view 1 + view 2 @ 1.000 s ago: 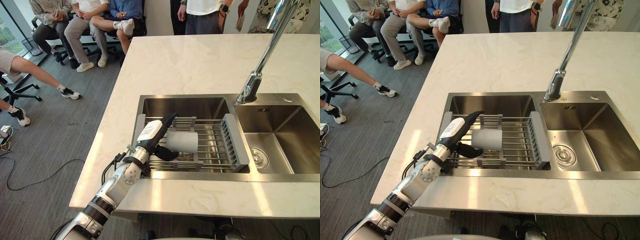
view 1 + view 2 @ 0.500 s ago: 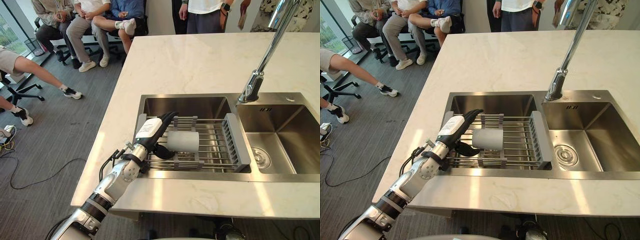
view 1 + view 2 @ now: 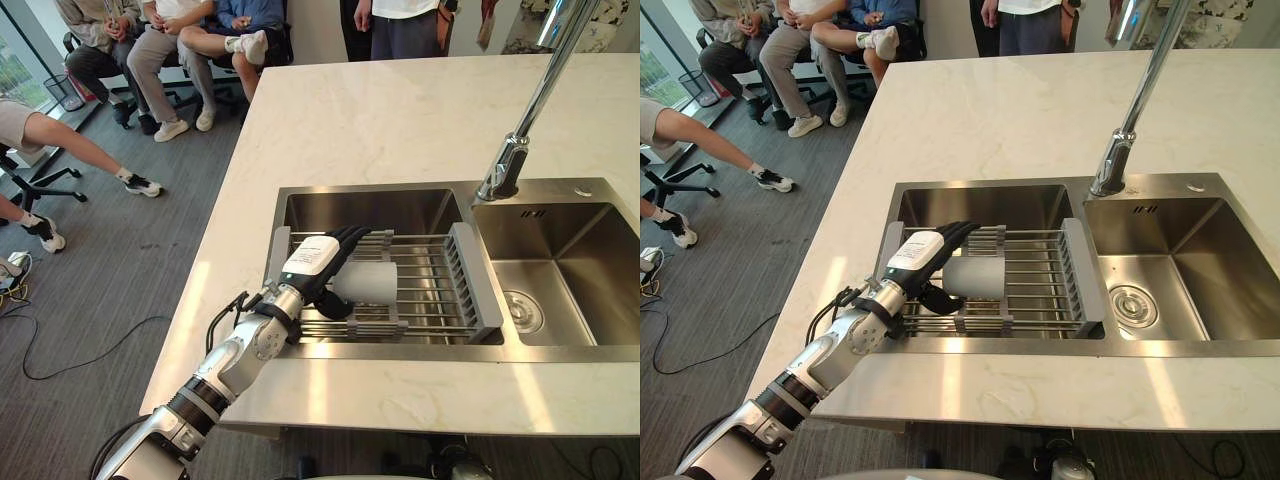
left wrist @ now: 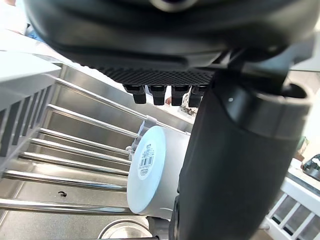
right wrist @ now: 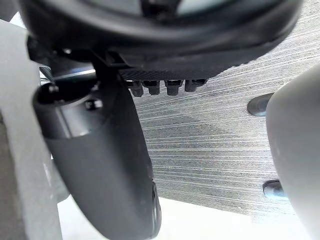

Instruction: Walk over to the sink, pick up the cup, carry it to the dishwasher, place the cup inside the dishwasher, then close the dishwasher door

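Bright daylight, sheen on counter [image 3: 400, 120], soft shadows

I had the L hand [image 3: 925, 258] at the grey cup [image 3: 978, 278], which lay on its side on the wire rack [image 3: 1045, 300] over the L sink basin [image 3: 980, 205]. Fingers straight over cup's near end, thumb below. The faucet [image 3: 1127, 120] stood well apart.

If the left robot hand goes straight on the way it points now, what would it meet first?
Most likely the cup, lying on its side on the rack right before the left robot hand; contact is unclear.
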Controlling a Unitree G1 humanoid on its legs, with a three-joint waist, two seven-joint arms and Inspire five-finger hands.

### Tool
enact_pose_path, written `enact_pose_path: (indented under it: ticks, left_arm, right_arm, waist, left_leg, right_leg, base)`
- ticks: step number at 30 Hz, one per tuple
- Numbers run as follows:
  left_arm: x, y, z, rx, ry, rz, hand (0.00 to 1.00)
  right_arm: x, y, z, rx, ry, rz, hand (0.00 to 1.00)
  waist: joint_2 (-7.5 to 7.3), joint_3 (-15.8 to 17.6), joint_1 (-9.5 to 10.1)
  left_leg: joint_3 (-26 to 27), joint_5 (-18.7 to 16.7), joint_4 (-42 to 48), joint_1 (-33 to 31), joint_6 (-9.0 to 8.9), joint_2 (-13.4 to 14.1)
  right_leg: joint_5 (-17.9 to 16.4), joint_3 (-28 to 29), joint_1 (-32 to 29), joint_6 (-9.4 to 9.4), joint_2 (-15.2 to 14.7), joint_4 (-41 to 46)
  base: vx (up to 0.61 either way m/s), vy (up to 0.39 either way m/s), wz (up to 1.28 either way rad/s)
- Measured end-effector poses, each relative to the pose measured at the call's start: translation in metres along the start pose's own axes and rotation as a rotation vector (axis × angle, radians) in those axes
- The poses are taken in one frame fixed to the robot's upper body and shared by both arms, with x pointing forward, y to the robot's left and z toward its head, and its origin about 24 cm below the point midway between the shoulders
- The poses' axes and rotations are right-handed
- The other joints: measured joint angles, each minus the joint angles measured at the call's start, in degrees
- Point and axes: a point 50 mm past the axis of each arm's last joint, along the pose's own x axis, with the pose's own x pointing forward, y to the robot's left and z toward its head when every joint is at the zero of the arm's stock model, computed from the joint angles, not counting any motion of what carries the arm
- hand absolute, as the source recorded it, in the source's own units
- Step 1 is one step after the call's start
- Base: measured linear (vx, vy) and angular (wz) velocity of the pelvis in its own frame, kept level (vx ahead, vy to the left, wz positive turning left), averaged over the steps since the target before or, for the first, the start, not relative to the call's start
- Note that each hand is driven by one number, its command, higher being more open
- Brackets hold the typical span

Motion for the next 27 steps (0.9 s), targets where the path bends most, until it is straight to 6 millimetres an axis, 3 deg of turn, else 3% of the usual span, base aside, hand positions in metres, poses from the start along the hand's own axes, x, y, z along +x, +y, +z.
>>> enact_pose_path:
  ticks: [14, 15, 27]
  left_arm:
    - [0.011, 0.001, 0.002, 0.034, 0.005, -0.032, 1.0]
    - [0.011, 0.001, 0.002, 0.035, 0.006, -0.036, 0.0]
    - [0.016, -0.003, 0.001, 0.034, 0.018, -0.079, 0.0]
  right_arm:
    - [0.001, -0.002, 0.002, 0.03, -0.004, -0.006, 1.0]
    - [0.001, -0.002, 0.002, 0.03, -0.004, -0.007, 1.0]
    - [0.002, -0.002, 0.004, 0.031, -0.008, -0.004, 1.0]
  waist:
    - [0.58, 0.85, -0.29]
    - [0.6, 0.92, -0.29]
    - [0.45, 1.74, -0.51]
  left_leg:
    - [-0.47, 0.0, -0.06, 0.01, 0.0, -0.28]
    - [-0.53, 0.0, -0.06, 0.01, 0.0, -0.29]
    - [-1.0, 0.0, -0.1, 0.12, 0.0, -0.41]
  right_leg:
    - [0.38, -0.58, 0.73, 0.23, -0.28, -1.1]
    - [0.38, -0.66, 0.79, 0.24, -0.29, -1.12]
    - [0.7, -1.42, 1.64, 0.35, -0.39, -2.07]
  base:
    - [0.0, -0.001, 0.01]
    - [-0.01, -0.005, 0.05]
    - [0.0, -0.002, 0.01]
